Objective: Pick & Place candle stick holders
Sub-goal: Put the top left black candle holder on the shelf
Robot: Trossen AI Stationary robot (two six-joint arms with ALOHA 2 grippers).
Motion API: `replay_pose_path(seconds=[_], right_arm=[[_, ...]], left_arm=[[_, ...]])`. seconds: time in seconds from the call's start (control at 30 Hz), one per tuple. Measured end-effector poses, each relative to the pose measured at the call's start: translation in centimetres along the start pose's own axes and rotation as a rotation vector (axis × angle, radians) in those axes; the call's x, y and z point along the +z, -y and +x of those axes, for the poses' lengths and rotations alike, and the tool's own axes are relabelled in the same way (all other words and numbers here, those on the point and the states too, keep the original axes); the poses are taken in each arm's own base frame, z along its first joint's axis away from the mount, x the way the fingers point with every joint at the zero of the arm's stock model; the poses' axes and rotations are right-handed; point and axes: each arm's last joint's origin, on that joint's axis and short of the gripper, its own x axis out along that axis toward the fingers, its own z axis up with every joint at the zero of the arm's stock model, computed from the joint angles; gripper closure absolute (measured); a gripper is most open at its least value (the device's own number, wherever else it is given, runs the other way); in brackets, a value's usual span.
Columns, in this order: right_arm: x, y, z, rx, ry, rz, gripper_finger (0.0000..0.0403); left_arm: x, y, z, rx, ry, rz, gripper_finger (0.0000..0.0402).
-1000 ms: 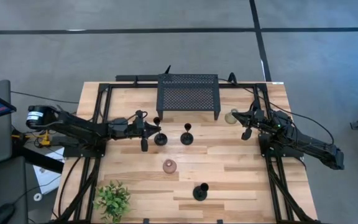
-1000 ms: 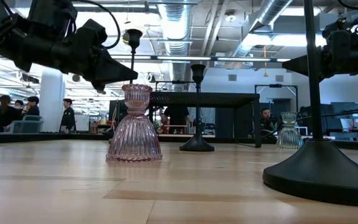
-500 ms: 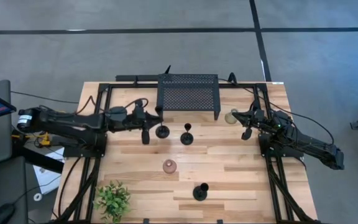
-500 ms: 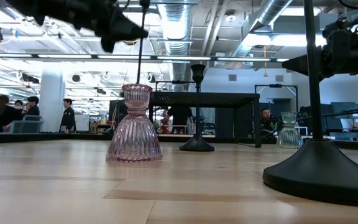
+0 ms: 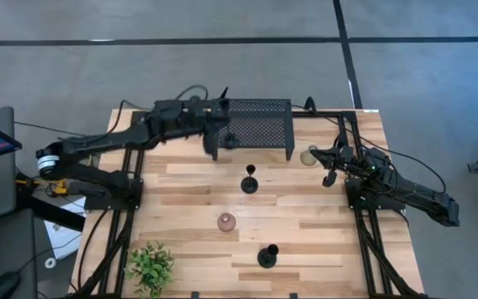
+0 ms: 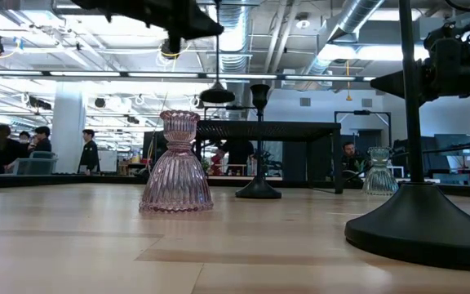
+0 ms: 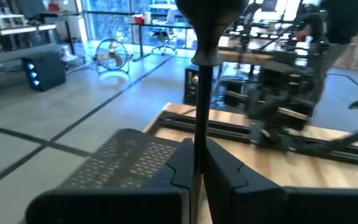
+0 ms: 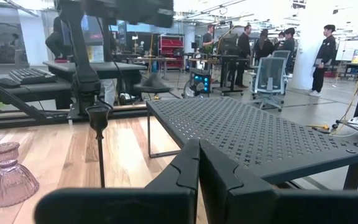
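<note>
Wooden tabletop point(image 5: 305, 224), candlestick aloft over mesh shelf point(image 5: 260, 124).
High view: left gripper point(image 5: 219, 137) carries a black candlestick point(image 5: 231, 141) above the shelf's left end; right gripper point(image 5: 329, 176) idles, fingers together, by the right edge. Low view: candlestick's base point(image 6: 217, 95) hangs clear. Left wrist view: fingers clamped on the thin stem point(image 7: 199, 106). Likely rigid, base-heavy, slippery; grip mid-stem, keep upright.

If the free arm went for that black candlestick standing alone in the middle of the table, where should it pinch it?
On the thin stem of the candlestick, between its round base and small top cup. It stands upright with bare wood all around, so the right gripper, parked on that side, could probably come in level from the right and close across the stem; base and cup look too wide.
</note>
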Motion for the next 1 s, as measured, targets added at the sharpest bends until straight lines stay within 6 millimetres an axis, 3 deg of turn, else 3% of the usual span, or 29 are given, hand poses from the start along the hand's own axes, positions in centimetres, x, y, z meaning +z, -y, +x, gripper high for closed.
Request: replay_pose_path(seconds=[0.27,0.47,0.77,1.0], right_arm=[[0.0,0.0,0.0,0.000,0.001,-0.002,0.0403],[0.0,0.0,0.0,0.000,0.002,-0.002,0.0403],[0.0,0.0,0.0,-0.001,0.002,-0.002,0.0403],[0.0,0.0,0.0,-0.001,0.001,-0.003,0.0403]], left_arm=[[1.6,-5.4,1.8,0.116,0.017,-0.012,0.0386],[0.1,-8.5,3.1,0.169,-0.024,-0.053,0.0386],[-1.6,-10.6,4.4,0.212,-0.022,-0.071,0.0386],[-2.2,-11.2,4.8,0.231,-0.023,-0.066,0.0386]])
